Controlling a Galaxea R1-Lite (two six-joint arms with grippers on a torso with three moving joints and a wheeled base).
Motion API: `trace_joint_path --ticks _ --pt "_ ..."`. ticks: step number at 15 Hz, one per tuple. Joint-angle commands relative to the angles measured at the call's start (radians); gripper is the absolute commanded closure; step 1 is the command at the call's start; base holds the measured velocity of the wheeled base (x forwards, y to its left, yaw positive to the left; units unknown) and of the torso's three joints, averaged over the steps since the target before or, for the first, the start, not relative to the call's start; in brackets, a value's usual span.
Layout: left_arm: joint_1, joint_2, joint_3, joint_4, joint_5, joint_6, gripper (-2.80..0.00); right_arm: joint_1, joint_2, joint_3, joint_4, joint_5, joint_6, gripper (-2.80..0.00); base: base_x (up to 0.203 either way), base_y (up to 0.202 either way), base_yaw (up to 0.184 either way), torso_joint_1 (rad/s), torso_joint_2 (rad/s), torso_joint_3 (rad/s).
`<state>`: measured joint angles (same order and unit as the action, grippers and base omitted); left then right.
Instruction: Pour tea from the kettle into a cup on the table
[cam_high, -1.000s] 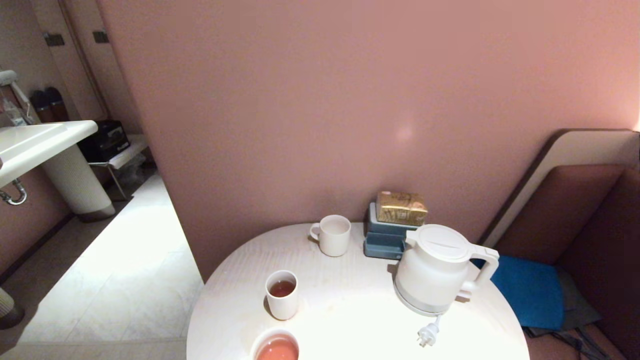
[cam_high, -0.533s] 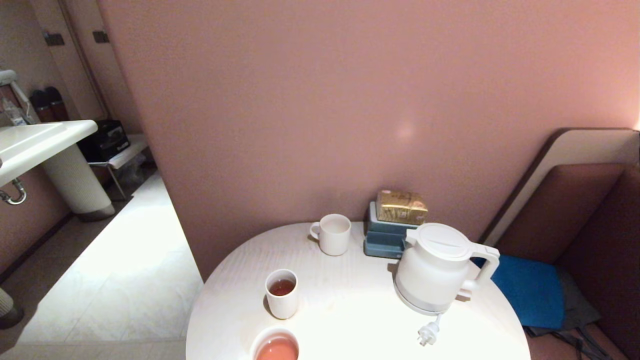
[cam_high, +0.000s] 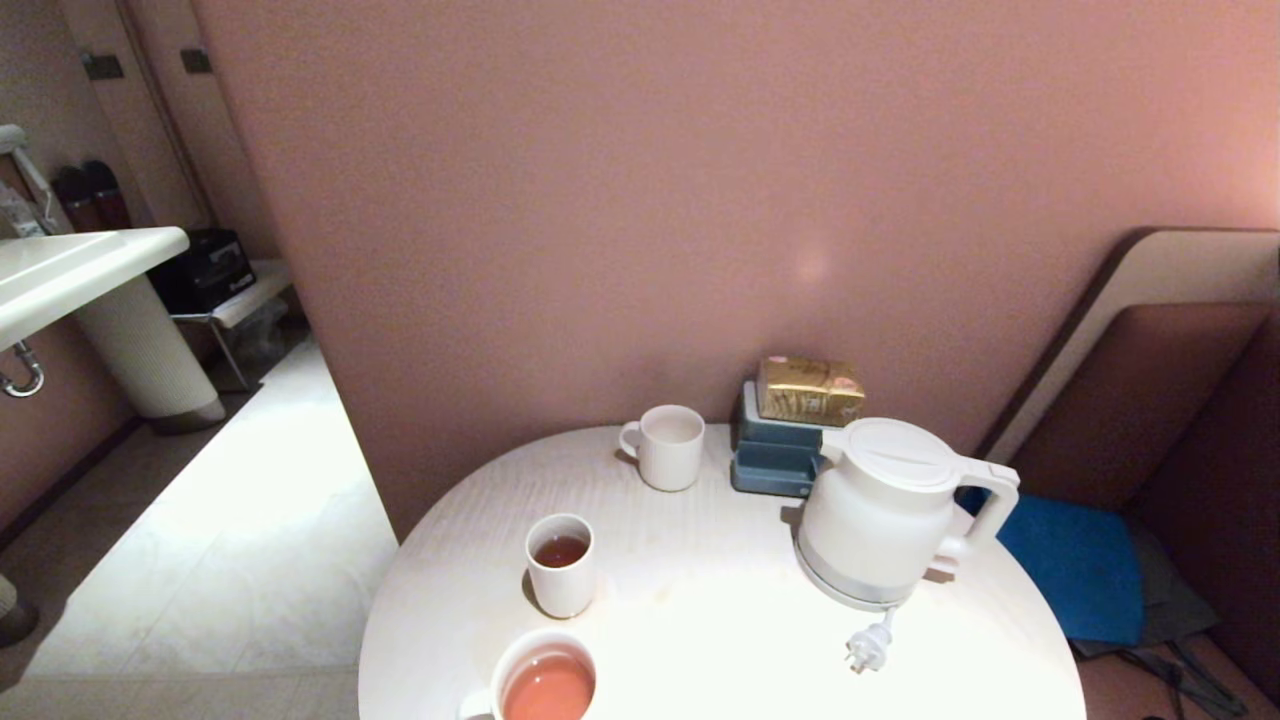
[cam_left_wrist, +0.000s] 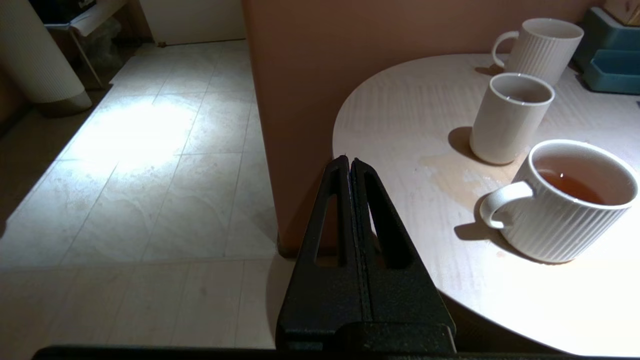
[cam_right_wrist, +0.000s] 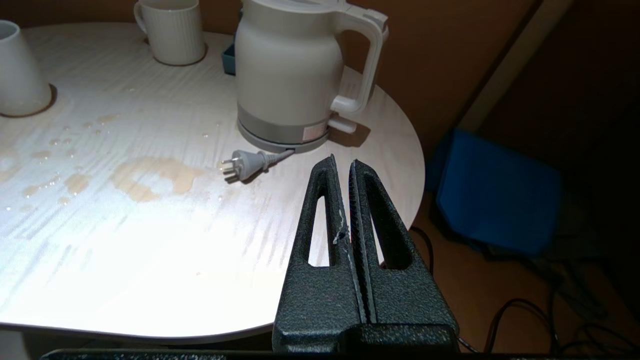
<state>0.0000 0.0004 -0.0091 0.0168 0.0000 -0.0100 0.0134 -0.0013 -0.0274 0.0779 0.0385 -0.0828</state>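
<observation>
The white kettle (cam_high: 885, 510) stands on the right side of the round white table (cam_high: 720, 640), handle to the right, its plug (cam_high: 868, 648) lying loose in front. The plain white cup (cam_high: 560, 565) stands left of centre with dark reddish-brown tea (cam_high: 560, 551) in it. In the right wrist view my right gripper (cam_right_wrist: 343, 162) is shut and empty, off the table's near right edge, short of the kettle (cam_right_wrist: 295, 75). My left gripper (cam_left_wrist: 348, 161) is shut and empty beside the table's left edge, apart from the cup (cam_left_wrist: 510, 117).
A ribbed mug (cam_high: 540, 680) with paler orange-pink liquid sits at the near edge, another ribbed mug (cam_high: 668, 446) at the back. A blue holder (cam_high: 775, 455) with a gold packet (cam_high: 808, 390) stands behind the kettle. Spilled puddles (cam_right_wrist: 152, 177) mark the table. Blue cushion (cam_high: 1075, 580) at right.
The whole head view has shifted: table and objects sit a little higher and show more of the near edge. Nothing on the table has moved.
</observation>
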Motion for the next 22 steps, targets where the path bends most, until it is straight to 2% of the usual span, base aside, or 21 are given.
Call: trace_joint_path --ticks 1,22 --pt "0.0 0.001 0.0 0.0 0.0 -0.001 0.0 0.0 0.001 0.0 0.0 0.0 -0.002 0.0 0.0 0.0 0.0 -0.193 0.4 0.198" --pt "0.0 0.001 0.0 0.0 0.0 -0.001 0.0 0.0 0.001 0.0 0.0 0.001 -0.006 0.0 0.0 0.0 0.0 -0.015 0.03 0.016"
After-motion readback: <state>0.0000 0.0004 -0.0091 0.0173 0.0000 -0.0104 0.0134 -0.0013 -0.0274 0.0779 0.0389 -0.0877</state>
